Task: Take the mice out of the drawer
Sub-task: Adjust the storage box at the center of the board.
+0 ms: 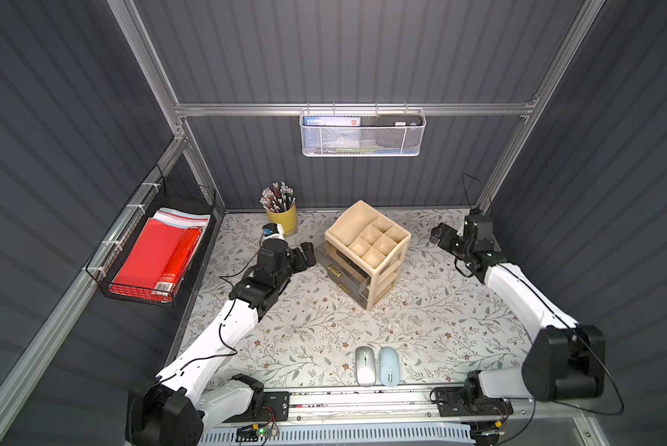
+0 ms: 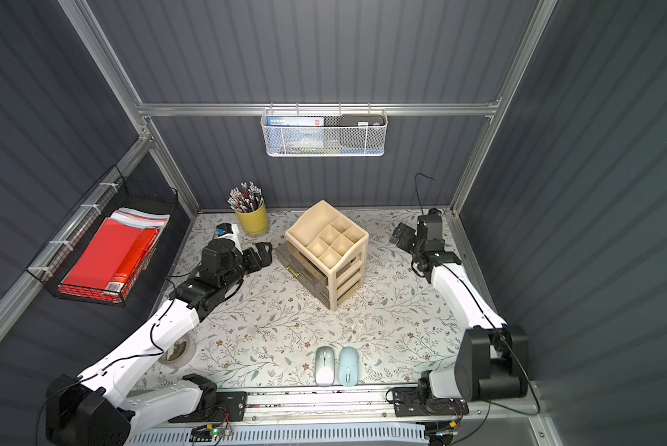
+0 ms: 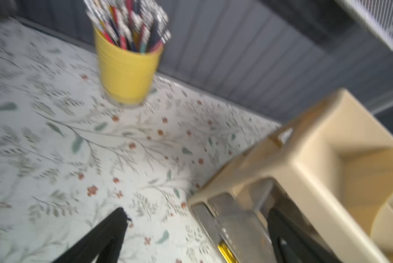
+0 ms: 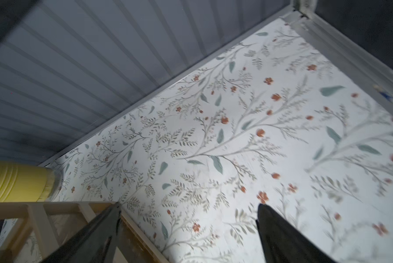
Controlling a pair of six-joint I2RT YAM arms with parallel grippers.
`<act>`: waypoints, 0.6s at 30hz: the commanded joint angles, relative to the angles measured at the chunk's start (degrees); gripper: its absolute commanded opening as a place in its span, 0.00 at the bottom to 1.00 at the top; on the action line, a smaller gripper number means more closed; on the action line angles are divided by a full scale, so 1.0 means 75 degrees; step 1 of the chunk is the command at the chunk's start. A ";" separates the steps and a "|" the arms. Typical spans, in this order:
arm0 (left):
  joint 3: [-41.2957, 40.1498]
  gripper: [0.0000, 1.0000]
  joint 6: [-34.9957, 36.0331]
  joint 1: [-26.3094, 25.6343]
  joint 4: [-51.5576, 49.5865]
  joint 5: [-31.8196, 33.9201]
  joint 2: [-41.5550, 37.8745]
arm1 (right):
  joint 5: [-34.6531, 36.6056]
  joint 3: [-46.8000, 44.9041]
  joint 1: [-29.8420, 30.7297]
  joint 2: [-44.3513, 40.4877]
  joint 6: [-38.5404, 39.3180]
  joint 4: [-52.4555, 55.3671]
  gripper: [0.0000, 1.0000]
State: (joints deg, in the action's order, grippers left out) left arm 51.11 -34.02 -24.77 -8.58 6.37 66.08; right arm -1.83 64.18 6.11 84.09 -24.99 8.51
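Two mice lie side by side on the table near the front edge, in both top views: a silver-white mouse (image 1: 365, 365) (image 2: 324, 365) and a pale blue mouse (image 1: 389, 365) (image 2: 348, 365). A beige drawer unit (image 1: 366, 251) (image 3: 316, 164) stands mid-table, its smoky drawers (image 1: 343, 270) facing my left arm. The upper drawer (image 3: 236, 227), with its gold handle (image 3: 225, 250), juts out a little. What the drawers contain cannot be made out. My left gripper (image 1: 307, 256) (image 3: 196, 211) is open right at the drawer fronts. My right gripper (image 1: 438, 233) (image 4: 189, 206) is open and empty, behind and right of the unit (image 4: 43, 211).
A yellow cup of pencils (image 1: 283, 218) (image 3: 127, 75) stands at the back, close to my left wrist. A black wire basket with red folders (image 1: 158, 255) hangs on the left wall, a white mesh basket (image 1: 363, 133) on the back wall. A tape roll (image 2: 177, 349) lies under my left arm.
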 commanded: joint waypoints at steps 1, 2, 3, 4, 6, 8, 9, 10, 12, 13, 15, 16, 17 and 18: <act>-0.0331 0.99 -0.0355 -0.0218 -0.0282 -0.0690 0.0054 | -0.1137 0.0651 0.0023 0.0882 0.0507 0.0082 0.96; -0.0360 0.99 -0.0407 -0.0224 -0.0127 -0.0788 0.0079 | -0.1373 0.0679 0.0057 0.1054 0.0449 0.0053 0.96; -0.0341 0.99 -0.0411 -0.0242 0.0049 -0.0895 0.0173 | -0.1559 0.0608 0.0162 0.1146 0.0404 -0.0016 0.95; -0.0294 0.99 -0.0396 -0.0289 0.0186 -0.0962 0.0316 | -0.1559 0.0466 0.0361 0.1131 0.0401 -0.0090 0.95; -0.0144 0.99 -0.0297 -0.0358 0.0459 -0.1089 0.0665 | -0.1282 0.0129 0.0814 0.0955 0.0444 -0.0177 0.95; 0.0016 0.99 -0.0227 -0.0443 0.0787 -0.1264 0.1097 | -0.1141 -0.0213 0.1232 0.0728 0.0373 -0.0185 0.95; 0.0150 0.99 -0.0199 -0.0527 0.0914 -0.1352 0.1365 | -0.1075 -0.0417 0.1443 0.0566 0.0298 -0.0208 0.95; 0.0296 0.99 -0.0155 -0.0656 0.1021 -0.1374 0.1642 | -0.0998 -0.0640 0.1637 0.0404 0.0205 -0.0257 0.95; 0.0489 0.99 -0.0131 -0.0859 0.1327 -0.1384 0.2022 | -0.0904 -0.0987 0.1954 0.0062 0.0094 -0.0228 0.95; 0.0580 0.99 -0.0146 -0.0913 0.1542 -0.1433 0.2202 | -0.0807 -0.1160 0.2118 -0.0146 0.0049 -0.0196 0.95; 0.0767 0.99 -0.0186 -0.0990 0.1878 -0.1447 0.2521 | -0.0655 -0.1526 0.2338 -0.0536 -0.0110 -0.0225 0.95; 0.0877 0.99 -0.0220 -0.1019 0.2027 -0.1435 0.2648 | -0.0599 -0.1699 0.2378 -0.0712 -0.0174 -0.0231 0.95; 0.0938 0.99 -0.0244 -0.1043 0.2180 -0.1414 0.2712 | -0.0499 -0.1843 0.2385 -0.0827 -0.0187 -0.0255 0.95; 0.0966 0.99 -0.0270 -0.1062 0.2340 -0.1374 0.2731 | -0.0143 -0.1968 0.2374 -0.0925 -0.0212 -0.0226 0.95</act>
State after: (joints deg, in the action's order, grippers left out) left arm 57.10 -37.67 -29.52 5.30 -1.02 83.99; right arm -2.59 51.48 20.64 78.50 -25.15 7.11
